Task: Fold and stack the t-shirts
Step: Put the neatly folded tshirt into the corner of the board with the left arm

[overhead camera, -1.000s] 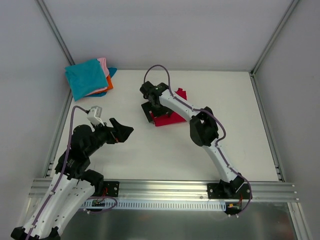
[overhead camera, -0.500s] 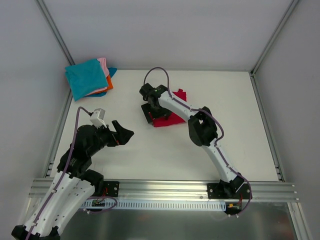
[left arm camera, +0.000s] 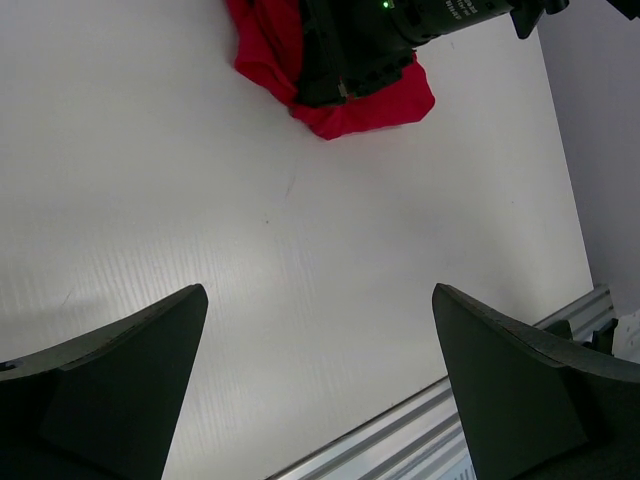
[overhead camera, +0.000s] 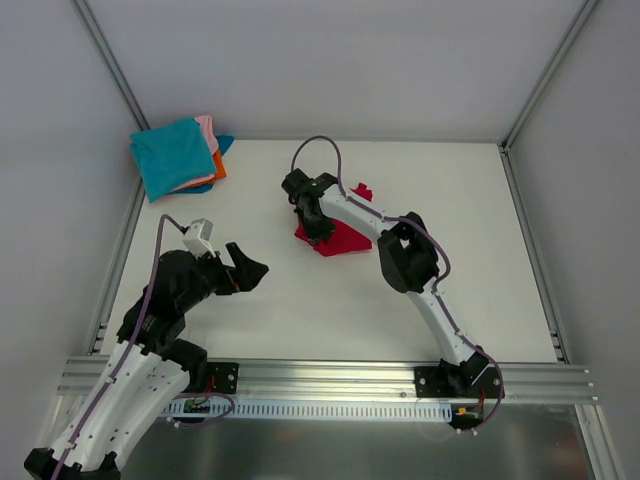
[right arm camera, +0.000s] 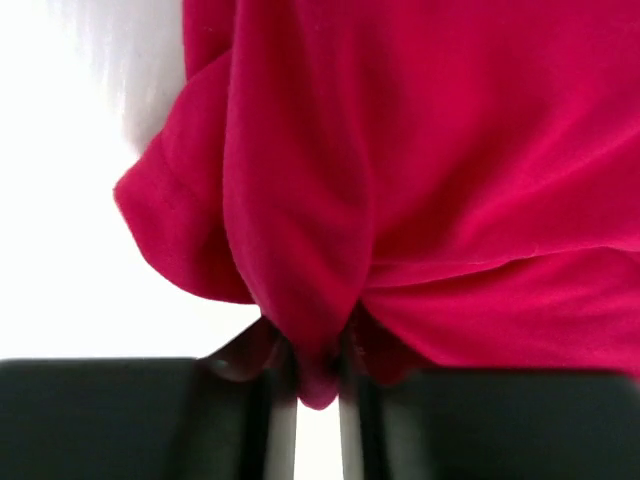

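Note:
A bright red t-shirt (overhead camera: pixel 347 238) lies bunched near the middle of the table. My right gripper (overhead camera: pixel 313 228) is at its left edge. In the right wrist view the right gripper (right arm camera: pixel 318 375) is shut on a pinched fold of the red t-shirt (right arm camera: pixel 400 150). Folded t-shirts (overhead camera: pixel 178 155), teal on top with pink, orange and blue under it, are stacked at the back left corner. My left gripper (overhead camera: pixel 252 268) hovers open at the left front. The left wrist view shows it (left arm camera: pixel 318 292) wide apart over bare table, with the red t-shirt (left arm camera: pixel 385 105) farther off.
An aluminium rail (overhead camera: pixel 330 378) runs along the near edge where both arm bases sit. White walls with metal frame posts (overhead camera: pixel 112 60) close in the table on the left, back and right.
My right gripper has closed its jaws on the left edge of the red t-shirt, and the cloth has bunched up there. The left arm has shifted only slightly.

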Tool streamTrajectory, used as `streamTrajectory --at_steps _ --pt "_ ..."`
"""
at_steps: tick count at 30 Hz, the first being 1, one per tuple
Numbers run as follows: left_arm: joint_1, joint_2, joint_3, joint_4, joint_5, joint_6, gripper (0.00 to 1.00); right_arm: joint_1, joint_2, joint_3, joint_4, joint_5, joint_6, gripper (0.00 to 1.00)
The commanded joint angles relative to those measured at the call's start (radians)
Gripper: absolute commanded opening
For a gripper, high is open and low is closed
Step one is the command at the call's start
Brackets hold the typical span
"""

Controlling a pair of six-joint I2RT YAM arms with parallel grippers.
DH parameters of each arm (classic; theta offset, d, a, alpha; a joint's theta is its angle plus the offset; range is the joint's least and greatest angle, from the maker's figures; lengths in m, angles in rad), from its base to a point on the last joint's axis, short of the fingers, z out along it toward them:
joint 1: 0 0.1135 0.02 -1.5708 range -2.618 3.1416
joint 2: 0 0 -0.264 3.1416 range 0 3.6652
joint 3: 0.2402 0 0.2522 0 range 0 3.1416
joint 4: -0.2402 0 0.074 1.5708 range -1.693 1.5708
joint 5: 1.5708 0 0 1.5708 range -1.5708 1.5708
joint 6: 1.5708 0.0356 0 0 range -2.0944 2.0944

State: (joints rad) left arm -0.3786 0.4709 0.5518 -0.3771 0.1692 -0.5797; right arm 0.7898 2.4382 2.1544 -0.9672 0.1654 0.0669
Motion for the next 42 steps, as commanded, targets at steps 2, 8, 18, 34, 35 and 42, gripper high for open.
streamTrajectory --at_steps 2,8,18,34,35,42 --pt "-0.003 0.04 -0.027 0.069 -0.017 0.017 0.99 0.012 0.027 -0.086 0.036 -0.056 0.036 0.09" --pt "-0.002 0.28 -0.124 0.309 -0.027 -0.054 0.99 0.011 -0.042 -0.156 0.056 -0.049 0.04 0.06" --pt "0.001 0.91 -0.07 0.965 0.053 -0.198 0.99 0.009 -0.163 -0.241 0.058 -0.049 0.043 0.06" --pt "0.05 1.408 -0.053 1.584 0.138 -0.535 0.99 0.003 -0.291 -0.307 0.064 -0.072 0.065 0.05" --pt "0.05 1.426 -0.05 1.616 0.139 -0.545 0.99 0.003 -0.294 -0.307 0.064 -0.072 0.065 0.05" --pt "0.049 1.517 0.008 1.62 0.167 -0.577 0.99 0.003 -0.306 -0.298 0.054 -0.069 0.062 0.04"
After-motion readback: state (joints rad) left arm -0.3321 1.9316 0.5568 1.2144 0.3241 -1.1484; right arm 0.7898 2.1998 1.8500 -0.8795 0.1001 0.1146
